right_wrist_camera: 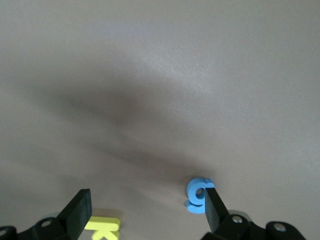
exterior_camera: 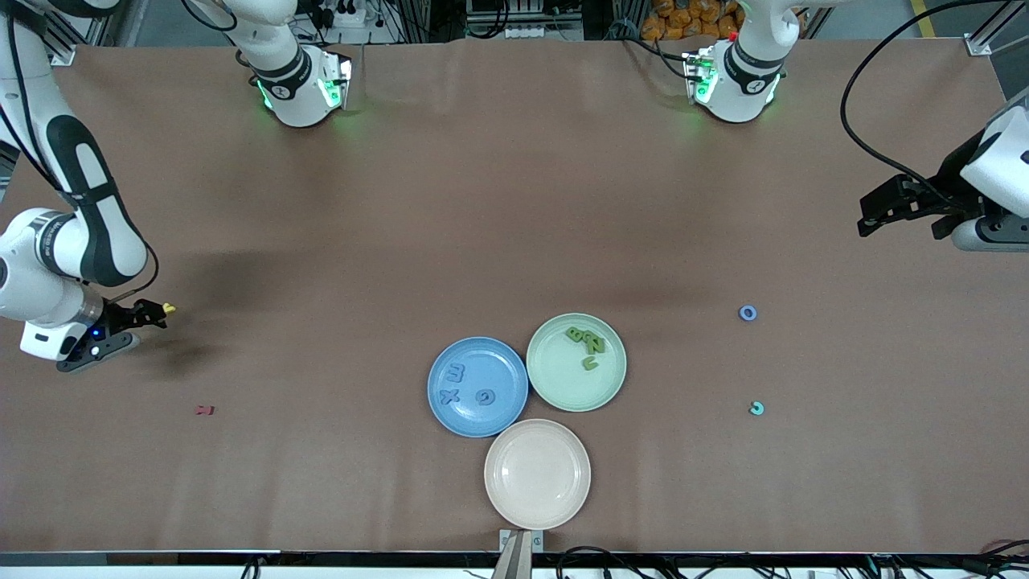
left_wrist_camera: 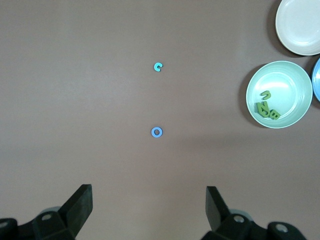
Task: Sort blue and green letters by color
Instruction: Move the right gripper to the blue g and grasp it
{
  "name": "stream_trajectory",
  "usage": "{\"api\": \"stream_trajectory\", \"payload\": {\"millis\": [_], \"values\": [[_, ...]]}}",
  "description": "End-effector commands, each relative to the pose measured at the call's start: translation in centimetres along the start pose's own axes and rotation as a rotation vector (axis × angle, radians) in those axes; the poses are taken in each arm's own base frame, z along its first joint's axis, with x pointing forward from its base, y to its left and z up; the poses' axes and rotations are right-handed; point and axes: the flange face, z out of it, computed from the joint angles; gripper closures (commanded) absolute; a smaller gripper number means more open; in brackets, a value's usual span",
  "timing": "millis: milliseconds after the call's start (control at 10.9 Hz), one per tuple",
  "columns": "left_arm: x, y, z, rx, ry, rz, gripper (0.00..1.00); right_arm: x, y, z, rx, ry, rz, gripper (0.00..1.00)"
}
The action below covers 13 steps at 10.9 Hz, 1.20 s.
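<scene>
Blue plate [exterior_camera: 477, 387]: three blue letters [exterior_camera: 455, 372]. Green plate [exterior_camera: 575, 362]: olive letters [exterior_camera: 585, 340]. Blue ring letter [exterior_camera: 748, 313] loose between the plates and the left arm. Left gripper [left_wrist_camera: 149, 205] waits, jaws wide. Right gripper [right_wrist_camera: 145, 207], jaws wide, over blue g [right_wrist_camera: 197, 195] and yellow letter [right_wrist_camera: 102, 226].

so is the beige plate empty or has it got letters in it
Empty: the beige plate shows only its bare inside, no letters on it.
</scene>
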Motion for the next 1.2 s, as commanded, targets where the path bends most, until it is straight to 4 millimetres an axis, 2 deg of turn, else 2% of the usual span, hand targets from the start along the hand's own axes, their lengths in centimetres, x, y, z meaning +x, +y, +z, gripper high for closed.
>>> {"api": "stream_trajectory", "payload": {"millis": [0,184,1012,1104], "values": [[0.1,-0.2,-0.3,-0.031,0.008,-0.006,0.0,-1.1,2.3,1.5,0.004,0.013,-0.058,0.0],[0.1,-0.2,-0.1,-0.032,0.005,-0.006,0.0,-1.7,3.9,2.1,0.032,0.053,-0.086,0.0],[0.3,-0.1,0.3,-0.033,-0.003,-0.003,0.0,-1.7,5.4,3.9,0.042,0.07,-0.082,0.0],[0.3,-0.2,0.3,-0.031,-0.002,-0.005,0.0,-2.1,5.6,4.0,0.042,0.07,-0.092,0.36]]}}
